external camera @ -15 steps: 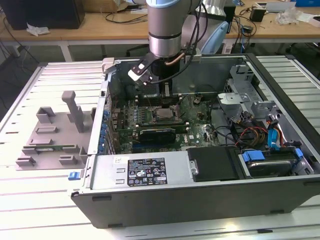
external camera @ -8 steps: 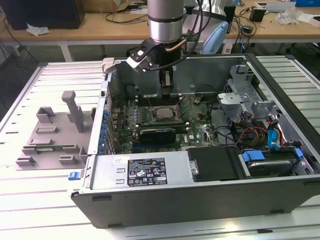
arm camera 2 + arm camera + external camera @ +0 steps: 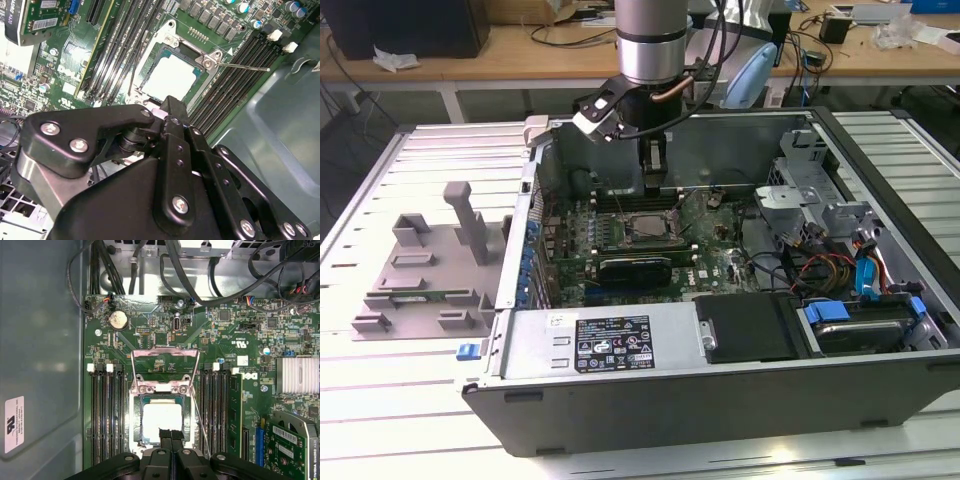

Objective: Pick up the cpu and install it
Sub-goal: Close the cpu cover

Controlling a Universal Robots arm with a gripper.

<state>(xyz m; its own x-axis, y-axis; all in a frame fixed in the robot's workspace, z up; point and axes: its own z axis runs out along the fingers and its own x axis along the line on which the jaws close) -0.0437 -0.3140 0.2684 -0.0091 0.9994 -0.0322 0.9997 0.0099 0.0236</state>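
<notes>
On the slatted metal counter (image 3: 380, 400), at the exterior view's left, lies a grey plastic tray (image 3: 425, 270) of blocky uprights and shallow slots. Just beside it sits an open computer case (image 3: 720, 400), dark grey sheet metal, lying on its side with the lid off.

Inside the case a green motherboard (image 3: 715, 260) covers the floor. The cpu (image 3: 645, 228) rests in its socket near the middle of the board. In both wrist views it is a flat square with a bright, smooth silver top (image 3: 161, 422) (image 3: 170, 77) inside a darker rim. The socket's metal load frame (image 3: 165, 365) is swung up and open, and its thin wire lever (image 3: 245, 66) stands off to one side. Long black memory slots (image 3: 107, 410) flank the socket on both sides.

The black claw (image 3: 653, 180) hangs straight down over the socket. Its two fingertips (image 3: 165, 435) are pressed together with nothing between them, above the cpu's edge. They do not touch the chip.

A black graphics card (image 3: 635, 268) lies just in front of the socket. A silver power supply (image 3: 605, 340) with a label lines the near wall. Farther right are tangled coloured cables (image 3: 820, 268) and a blue-tabbed drive bay (image 3: 860, 330).
</notes>
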